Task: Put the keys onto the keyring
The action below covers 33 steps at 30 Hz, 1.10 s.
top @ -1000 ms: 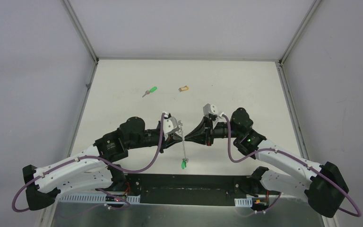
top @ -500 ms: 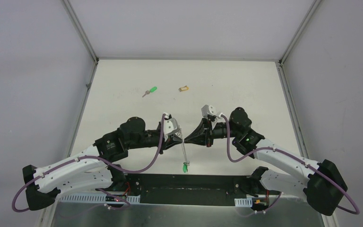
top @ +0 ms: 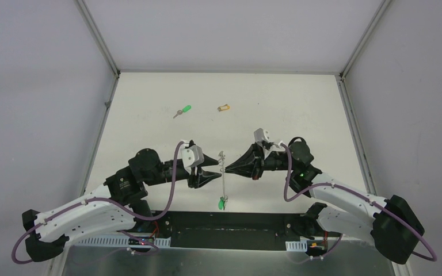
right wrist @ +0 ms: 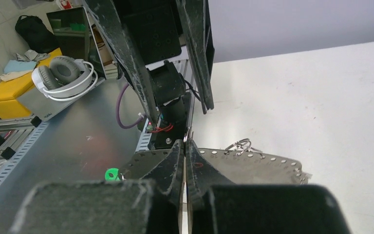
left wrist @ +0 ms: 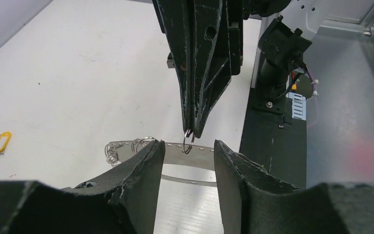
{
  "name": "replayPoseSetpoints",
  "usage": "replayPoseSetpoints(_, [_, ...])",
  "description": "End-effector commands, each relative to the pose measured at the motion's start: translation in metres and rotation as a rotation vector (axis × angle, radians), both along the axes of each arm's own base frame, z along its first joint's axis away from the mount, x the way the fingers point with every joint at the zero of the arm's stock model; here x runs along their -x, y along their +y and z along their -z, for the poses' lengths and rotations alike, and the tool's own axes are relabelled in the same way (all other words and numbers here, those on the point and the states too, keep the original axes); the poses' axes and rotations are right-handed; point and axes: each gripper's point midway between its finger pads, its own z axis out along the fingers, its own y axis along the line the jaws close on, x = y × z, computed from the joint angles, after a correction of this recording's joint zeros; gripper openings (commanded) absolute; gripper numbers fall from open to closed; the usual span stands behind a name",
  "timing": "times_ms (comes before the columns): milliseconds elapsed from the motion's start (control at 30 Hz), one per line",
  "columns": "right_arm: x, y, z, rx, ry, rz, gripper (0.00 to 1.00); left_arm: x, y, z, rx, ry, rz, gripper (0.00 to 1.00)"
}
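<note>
The keyring (top: 224, 187) is a thin grey metal loop seen edge-on, held off the table between the two grippers, with a green tag (top: 223, 202) at its near end. My right gripper (top: 226, 168) is shut on a small split ring of it (left wrist: 189, 141). In the right wrist view its perforated band (right wrist: 258, 168) and green tag (right wrist: 111, 174) lie behind the shut gripper (right wrist: 185, 145). My left gripper (top: 217, 169) is open and empty, its jaws on either side of the loop (left wrist: 189, 146) without touching. The green key (top: 182, 110) and the yellow-tan key (top: 224, 107) lie on the far table.
Small split rings (left wrist: 143, 143) hang on the band's far end. The yellow-tan key also shows in the left wrist view (left wrist: 1, 143). A black base plate (top: 230, 221) and a metal shelf lie at the near edge. Grey walls enclose the white table (top: 299, 109).
My left gripper has let go of the keyring and opened. My right gripper still holds the keyring, which has shifted slightly.
</note>
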Motion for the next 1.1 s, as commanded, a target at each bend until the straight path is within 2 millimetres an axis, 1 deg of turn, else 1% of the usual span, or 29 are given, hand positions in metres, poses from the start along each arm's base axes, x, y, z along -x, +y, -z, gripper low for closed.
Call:
replayPoseSetpoints(0, [0.007, -0.005, -0.047, -0.184, -0.106, -0.006, 0.0, 0.008, 0.001, -0.017, 0.106, -0.078, 0.037, 0.43])
replayPoseSetpoints(67, [0.008, -0.005, -0.051, -0.206, -0.104, -0.014, 0.0, 0.007, 0.003, -0.021, 0.13, -0.094, 0.029, 0.42])
replayPoseSetpoints(233, [0.01, -0.004, -0.053, -0.222, -0.101, -0.029, 0.0, 0.012, 0.005, -0.02, 0.133, -0.103, 0.05, 0.41])
replayPoseSetpoints(433, [0.011, -0.002, -0.053, -0.217, -0.102, -0.035, 0.0, 0.016, -0.004, -0.023, 0.147, -0.097, 0.09, 0.35])
replayPoseSetpoints(633, [0.012, -0.001, -0.05, -0.206, -0.097, -0.041, 0.0, 0.012, -0.013, -0.024, 0.14, -0.09, 0.099, 0.3])
replayPoseSetpoints(767, [0.012, -0.002, -0.05, -0.202, -0.097, -0.041, 0.0, 0.011, -0.014, -0.025, 0.137, -0.097, 0.1, 0.19])
replayPoseSetpoints(833, [0.012, -0.002, -0.049, -0.199, -0.098, -0.039, 0.0, 0.011, -0.014, -0.025, 0.135, -0.099, 0.096, 0.16])
replayPoseSetpoints(933, [0.012, -0.002, -0.048, -0.196, -0.099, -0.034, 0.0, 0.011, -0.011, -0.024, 0.136, -0.1, 0.091, 0.09])
replayPoseSetpoints(1000, [0.011, -0.003, -0.048, -0.197, -0.101, -0.029, 0.0, 0.011, -0.009, -0.024, 0.134, -0.1, 0.083, 0.07])
replayPoseSetpoints(1067, [0.011, -0.003, -0.048, -0.198, -0.103, -0.027, 0.0, 0.01, -0.007, -0.024, 0.131, -0.097, 0.073, 0.02])
